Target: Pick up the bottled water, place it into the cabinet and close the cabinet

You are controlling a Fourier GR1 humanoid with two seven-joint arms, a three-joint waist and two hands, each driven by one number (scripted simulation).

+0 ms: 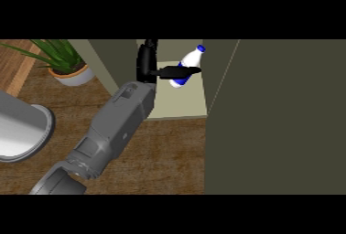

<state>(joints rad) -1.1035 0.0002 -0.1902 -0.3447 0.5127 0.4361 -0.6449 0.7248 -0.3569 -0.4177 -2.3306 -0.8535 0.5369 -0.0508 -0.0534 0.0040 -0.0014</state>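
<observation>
Head view showed the left robot hand (150,68) open beside the white plastic bottle with blue cap (188,61) at twelve o'clock, inside the olive cabinet (182,107); it should be set upright.

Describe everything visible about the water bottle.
The bottled water is white with a blue cap and a blue band low on its body; the material looks like plastic. It leans, cap up and to the right, inside the open cabinet above its pale shelf. The open hand's thumb crosses in front of its middle, hiding part of it.
</observation>
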